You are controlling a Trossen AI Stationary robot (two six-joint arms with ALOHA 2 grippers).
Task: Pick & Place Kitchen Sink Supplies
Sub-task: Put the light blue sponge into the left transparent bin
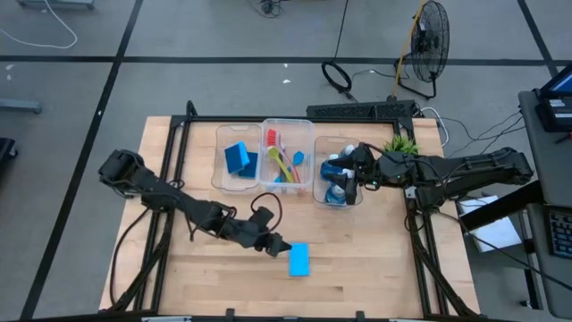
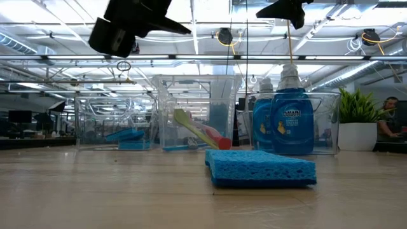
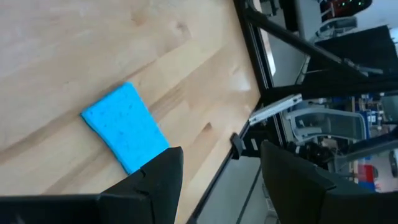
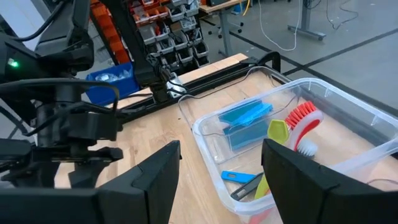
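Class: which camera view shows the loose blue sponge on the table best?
The left wrist view: the sponge lies nearly whole, its top face showing. The high view shows it small; the low view shows only its edge; the right wrist view misses it.

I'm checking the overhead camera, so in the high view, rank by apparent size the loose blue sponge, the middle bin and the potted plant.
1. Middle bin, clearly largest.
2. Loose sponge on the table.
3. Potted plant, similar to the sponge and partly hidden by the right arm, so these two stay unsure.

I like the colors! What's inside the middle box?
The middle box holds brushes: red, yellow-green and blue. They overlap, so any more underneath are hidden.
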